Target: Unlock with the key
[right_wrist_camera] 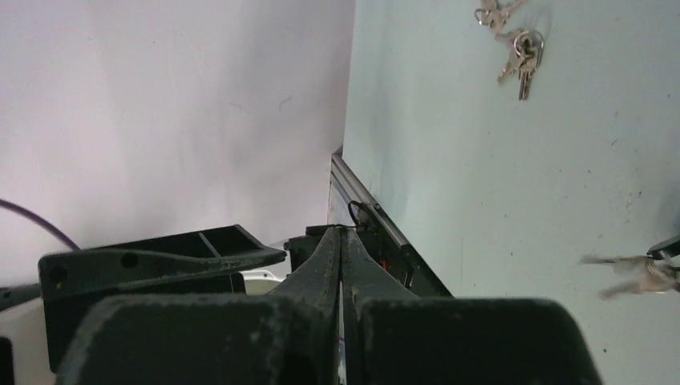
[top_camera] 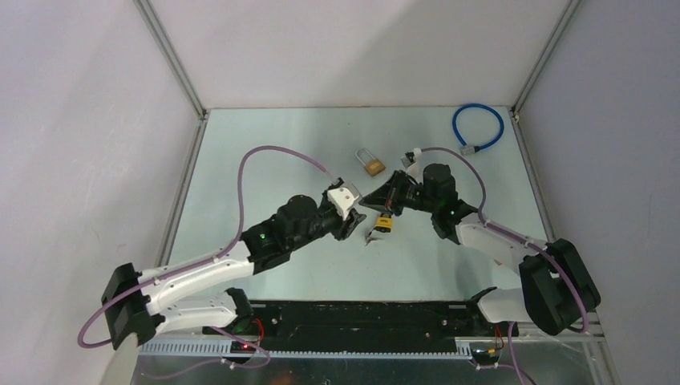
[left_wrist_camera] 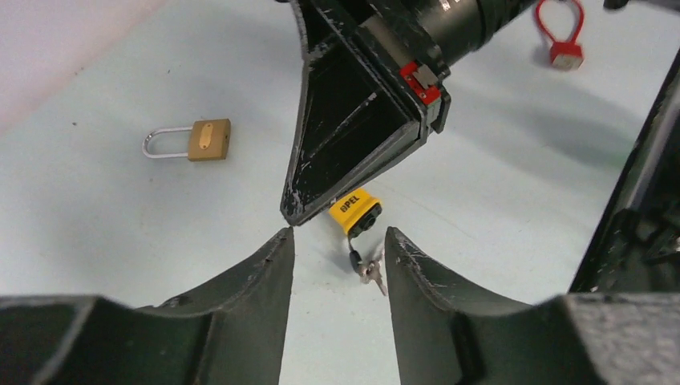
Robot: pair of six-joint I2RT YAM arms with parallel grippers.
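padlock (left_wrist_camera: 192, 140): brass body, silver shackle pushed home; lies flat on its side, toward the far side | keys (left_wrist_camera: 370, 271): small, silver, on a ring; linked to a yellow tag (left_wrist_camera: 355, 212) with a black end; well apart from padlock, on the nearer side

Two padlocks, a brass padlock (left_wrist_camera: 210, 139) and a yellow padlock (left_wrist_camera: 354, 212); two sets of keys, upper key bunch (right_wrist_camera: 521, 52) and lower key bunch (right_wrist_camera: 633, 273); two cable loops (top_camera: 478, 128).

Bright, even light; soft shadows.
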